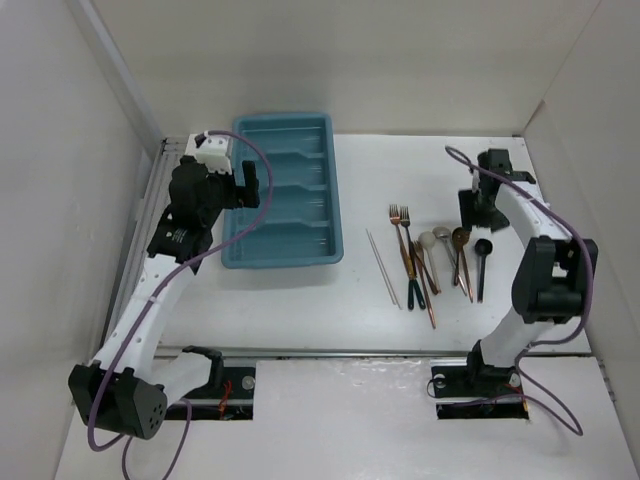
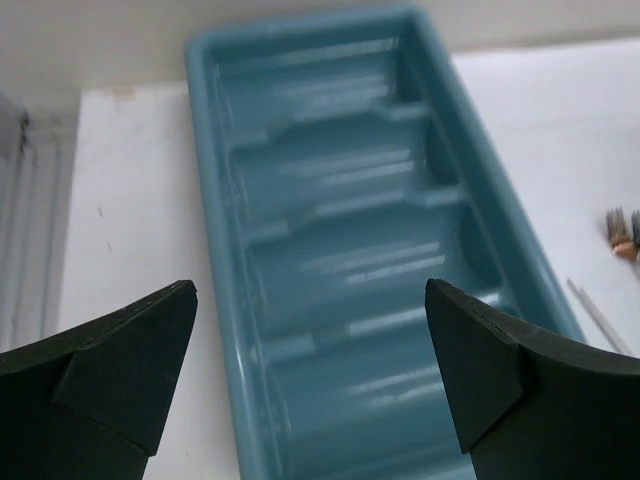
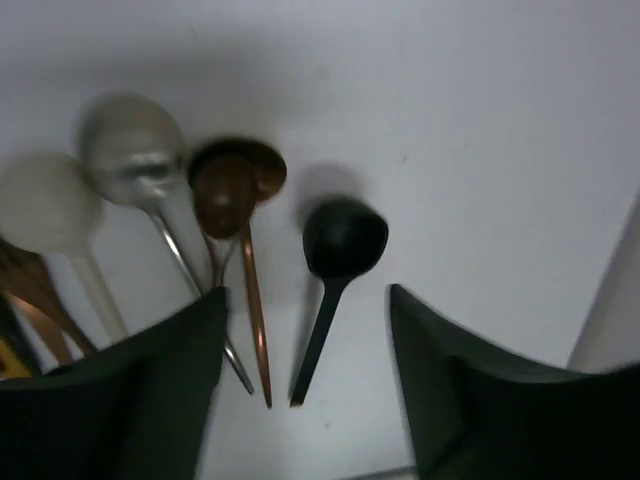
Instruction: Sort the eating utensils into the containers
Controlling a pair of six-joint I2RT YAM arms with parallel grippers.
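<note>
Black left gripper [image 1: 250, 180]: fingers spread wide, nothing between 'em. Hangs over the tray's left side, and its wrist cam [image 2: 310, 288] looks straight down the tray.
Teal tray [image 1: 285, 262]: on the left half of the table [image 1: 300, 310]. Four long compartments, every one bare in the top view and in the left wrist view [image 2: 212, 200]. Zero pcs sorted.
Thin chopsticks [image 1: 383, 265]: silver pair, flat on the table, leftmost of the bunch, well apart from the tray.
Slim copper forks [image 1: 400, 222]: tines pointing away from the arm bases, handles running down into the pile.
Dark green-handled piece [image 1: 413, 290]: tucked among the fork handles, touching them. Can't tell what kind of head it has.
Pale silver spoons [image 1: 434, 238]: two bowls side by side, also in the right wrist view [image 3: 130, 150].
Shiny copper spoons [image 1: 460, 238]: bowls overlapped [image 3: 235, 185], just right of the silver ones.
Small black spoon [image 1: 482, 262]: rightmost, lying on its own just beside the copper spoons. In the right wrist cam [image 3: 343, 240] its handle runs toward the gap between the fingers.
Black right gripper [image 1: 480, 215]: fingers parted, empty, hovering at the spoon-bowl end of the pile [image 3: 308, 298].
Progress: start line, I reckon. Nothing's in the tray, nothing's in hand.
Left to do: the whole lot, every utensil across to a compartment. The right arm looks best placed for the 1st pick, prob. the black spoon.
</note>
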